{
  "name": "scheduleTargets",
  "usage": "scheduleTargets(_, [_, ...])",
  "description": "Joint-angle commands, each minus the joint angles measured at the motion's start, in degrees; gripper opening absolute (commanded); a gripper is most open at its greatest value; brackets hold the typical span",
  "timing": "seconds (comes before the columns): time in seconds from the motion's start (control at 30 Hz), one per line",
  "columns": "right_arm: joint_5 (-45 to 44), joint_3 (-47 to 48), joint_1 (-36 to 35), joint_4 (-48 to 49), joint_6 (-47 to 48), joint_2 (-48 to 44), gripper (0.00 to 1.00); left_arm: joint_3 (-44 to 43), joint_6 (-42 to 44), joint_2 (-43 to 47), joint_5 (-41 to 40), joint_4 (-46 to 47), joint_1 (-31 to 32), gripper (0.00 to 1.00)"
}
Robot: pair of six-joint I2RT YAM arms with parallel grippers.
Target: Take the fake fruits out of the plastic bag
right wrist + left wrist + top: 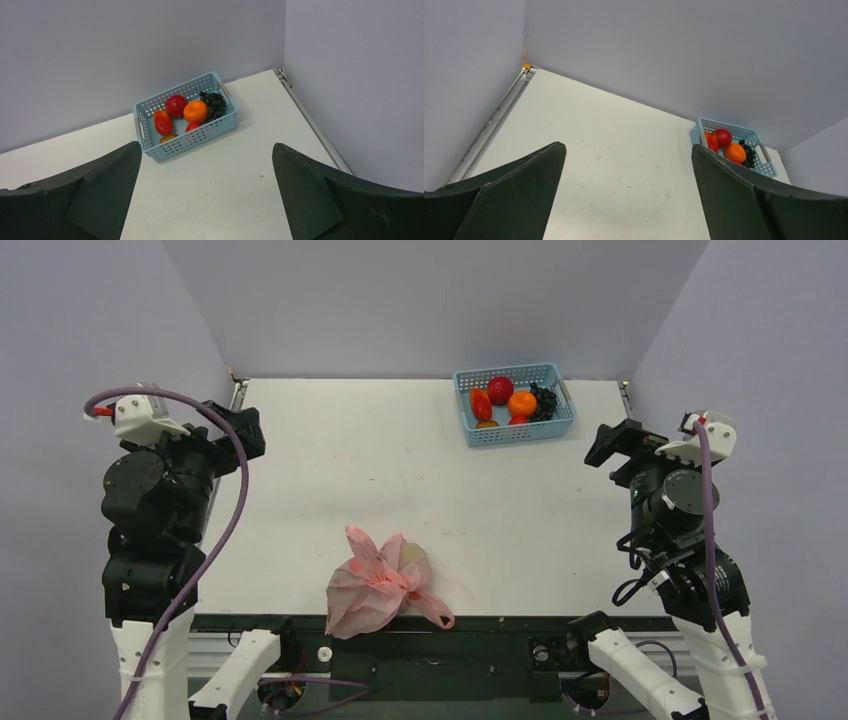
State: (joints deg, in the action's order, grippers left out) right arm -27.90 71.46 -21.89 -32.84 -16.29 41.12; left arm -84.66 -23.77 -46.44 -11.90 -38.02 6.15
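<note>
With left claw (626,146) and right claw (205,145) spread empty, the plastic bag (385,585) could be dragged off the counter (330,460) edge.

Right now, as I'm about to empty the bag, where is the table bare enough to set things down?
Bare: the broad middle of the table, between the bag at the near edge and the basket at the far right; also the far-left stretch. Crowded: only the basket, full of fruit.

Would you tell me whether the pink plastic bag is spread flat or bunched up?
Bunched up: the plastic bag is a crumpled, bulging heap at the near edge of the table; contents unclear.
</note>
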Motion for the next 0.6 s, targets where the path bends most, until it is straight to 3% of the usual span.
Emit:
scheduleTargets(0.0, [-1.4, 0.2, -0.4, 0.6, -2.4, -0.7, 1.00, -0.6, 2.6, -0.9, 5.0, -4.1, -0.3, 0.97])
scheduleTargets(0.23, [2.3, 1.1, -0.4, -3.2, -5.8, 1.0, 1.00, 4.3, -0.1, 2.8, 5.9, -5.1, -0.3, 0.97])
scheduleTargets(0.37, [6.2, 1.1, -0.4, -5.6, -8.7, 2.9, 1.00, 6.1, -1.3, 3.4, 10.3, -6.7, -0.3, 0.97])
scheduleTargets(0.57, [17.1, -2.7, 0.1, -5.9, -10.4, 4.6, 1.00, 10.9, -1.2, 2.1, 25.8, -9.6, -0.3, 0.97])
